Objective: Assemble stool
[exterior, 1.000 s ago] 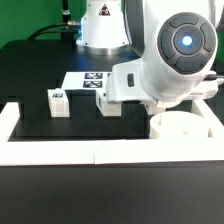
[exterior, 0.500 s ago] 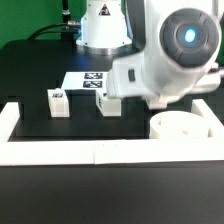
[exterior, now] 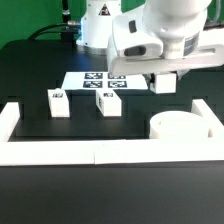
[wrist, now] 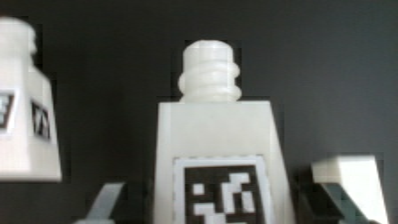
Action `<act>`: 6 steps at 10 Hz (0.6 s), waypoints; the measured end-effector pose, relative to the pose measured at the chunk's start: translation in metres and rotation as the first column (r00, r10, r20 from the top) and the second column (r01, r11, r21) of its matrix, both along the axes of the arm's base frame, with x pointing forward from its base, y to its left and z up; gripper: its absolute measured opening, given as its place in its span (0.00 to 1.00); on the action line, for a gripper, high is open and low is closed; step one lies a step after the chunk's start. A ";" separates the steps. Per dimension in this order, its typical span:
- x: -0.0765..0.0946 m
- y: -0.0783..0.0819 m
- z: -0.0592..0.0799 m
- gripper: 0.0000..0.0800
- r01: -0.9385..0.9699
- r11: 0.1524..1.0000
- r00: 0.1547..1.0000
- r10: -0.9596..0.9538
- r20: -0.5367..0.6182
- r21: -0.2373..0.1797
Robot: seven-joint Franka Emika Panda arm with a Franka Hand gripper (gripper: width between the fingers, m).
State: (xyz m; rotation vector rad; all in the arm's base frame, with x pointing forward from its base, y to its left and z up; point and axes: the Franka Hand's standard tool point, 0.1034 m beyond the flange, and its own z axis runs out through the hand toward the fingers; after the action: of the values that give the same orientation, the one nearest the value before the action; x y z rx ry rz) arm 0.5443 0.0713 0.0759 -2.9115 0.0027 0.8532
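The round white seat (exterior: pixel 182 126) rests on the black table at the exterior view's right. Two tagged white leg blocks (exterior: pixel 57 102) (exterior: pixel 108 102) stand on the table left of it. My gripper (exterior: pixel 165 84) hangs behind and above the seat, shut on a third leg block (exterior: pixel 165 82). In the wrist view this held leg (wrist: pixel 221 140) fills the middle between the dark fingers (wrist: pixel 111 200), its ribbed peg (wrist: pixel 210 68) pointing away and its tag facing the camera. Another leg (wrist: pixel 18 115) shows at the edge of that view.
The marker board (exterior: pixel 88 79) lies flat behind the two standing legs. A long white border rail (exterior: pixel 60 152) runs along the front, with a raised end (exterior: pixel 8 118) at the exterior view's left. The robot's base (exterior: pixel 95 30) stands at the back.
The arm has risen and pulled back from low over the table. The held leg now hangs clear above the table, and the seat is fully uncovered.
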 end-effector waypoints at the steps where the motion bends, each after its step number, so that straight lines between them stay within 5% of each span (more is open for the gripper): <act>1: 0.005 0.000 0.001 0.42 0.009 1.000 0.996 -0.008 0.092 -0.005; 4: 0.039 0.004 0.059 0.42 -0.068 0.998 0.965 0.063 0.253 0.010; 6: 0.053 0.008 0.067 0.42 -0.063 0.998 0.912 0.056 0.407 0.005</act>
State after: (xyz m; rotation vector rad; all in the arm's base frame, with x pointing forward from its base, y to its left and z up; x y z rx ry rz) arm 0.5978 0.0793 0.1433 -3.0238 -0.1277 0.2347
